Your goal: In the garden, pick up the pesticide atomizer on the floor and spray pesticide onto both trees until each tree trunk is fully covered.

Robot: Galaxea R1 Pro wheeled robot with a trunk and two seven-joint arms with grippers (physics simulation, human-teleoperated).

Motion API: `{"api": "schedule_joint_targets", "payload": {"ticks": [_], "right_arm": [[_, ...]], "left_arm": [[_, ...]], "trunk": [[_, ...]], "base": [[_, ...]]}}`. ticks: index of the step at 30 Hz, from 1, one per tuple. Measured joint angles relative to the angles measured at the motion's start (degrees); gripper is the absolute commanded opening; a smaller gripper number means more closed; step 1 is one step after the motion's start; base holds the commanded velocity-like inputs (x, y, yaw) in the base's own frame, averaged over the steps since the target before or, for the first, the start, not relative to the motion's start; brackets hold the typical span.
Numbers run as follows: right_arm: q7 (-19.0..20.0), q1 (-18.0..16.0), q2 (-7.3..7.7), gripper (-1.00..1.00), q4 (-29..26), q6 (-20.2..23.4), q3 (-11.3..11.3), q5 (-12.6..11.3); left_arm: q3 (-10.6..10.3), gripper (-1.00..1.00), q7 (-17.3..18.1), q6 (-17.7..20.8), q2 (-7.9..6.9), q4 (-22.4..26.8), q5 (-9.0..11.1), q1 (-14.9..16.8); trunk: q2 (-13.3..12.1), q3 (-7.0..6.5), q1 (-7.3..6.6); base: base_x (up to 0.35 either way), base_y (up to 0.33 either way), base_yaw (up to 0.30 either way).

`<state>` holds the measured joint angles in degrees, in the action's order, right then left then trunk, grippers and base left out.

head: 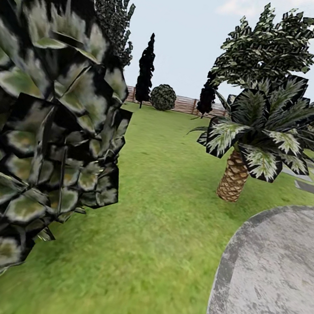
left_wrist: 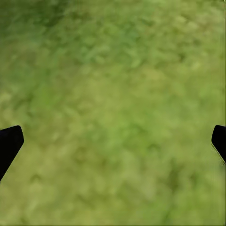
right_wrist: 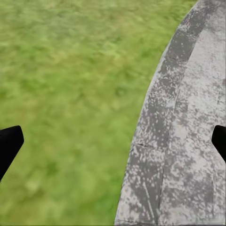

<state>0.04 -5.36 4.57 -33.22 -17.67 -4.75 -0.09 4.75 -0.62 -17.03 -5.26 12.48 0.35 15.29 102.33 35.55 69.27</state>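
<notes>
We are facing grass (head: pixel 156 219) with a bush (head: pixel 38 131) at left and a palm (head: pixel 247 142) ahead. Both our left gripper (left_wrist: pixel 113 146) and right gripper (right_wrist: pixel 113 146) are hanging spread wide, the right over a grey stone slab (right_wrist: pixel 188 117); we are seeing no writing

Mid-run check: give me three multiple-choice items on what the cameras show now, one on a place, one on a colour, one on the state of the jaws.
1. Where does the palm stand in the head view?
A. On the lawn, right of centre
B. On the grey paving
C. Against the fence

2. What colour is the ground under the left gripper?
A. Grey
B. Green-yellow
C. Brown

3. How do the right gripper's jaws stand?
A. Shut on a sprayer
B. Shut and empty
C. Open and empty

Key:
1 A: the palm rises from grass, apart from the paving.
2 B: the left gripper looks down on bare grass.
3 C: the right gripper has its fingertips at opposite edges, nothing between.
</notes>
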Motion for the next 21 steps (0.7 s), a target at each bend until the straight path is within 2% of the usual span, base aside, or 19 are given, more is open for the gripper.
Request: {"api": "schedule_joint_targets", "payload": {"ticks": [10, 16, 21], "right_arm": [[0.0, 0.0, 0.0, 1.0, 0.04, 0.0, 0.0, 0.0], [0.0, 0.0, 0.0, 1.0, 0.03, 0.0, 0.0, 0.0], [0.04, 0.0, 0.0, 1.0, 0.04, 0.0, 0.0, 0.0]], "left_arm": [[0.03, 1.0, 0.0, 0.0, -0.02, 0.0, 0.0, 0.0], [0.0, 1.0, 0.0, 0.0, -0.02, 0.0, 0.0, 0.0], [0.0, 1.0, 0.0, 0.03, -0.02, -0.02, 0.0, 0.0]], "trunk": [[0.0, 0.0, 0.0], [0.0, 0.0, 0.0], [0.0, 0.0, 0.0]], "base": [[0.338, 0.0, -0.114], [0.338, 0.0, -0.029], [0.332, 0.0, -0.192]]}}
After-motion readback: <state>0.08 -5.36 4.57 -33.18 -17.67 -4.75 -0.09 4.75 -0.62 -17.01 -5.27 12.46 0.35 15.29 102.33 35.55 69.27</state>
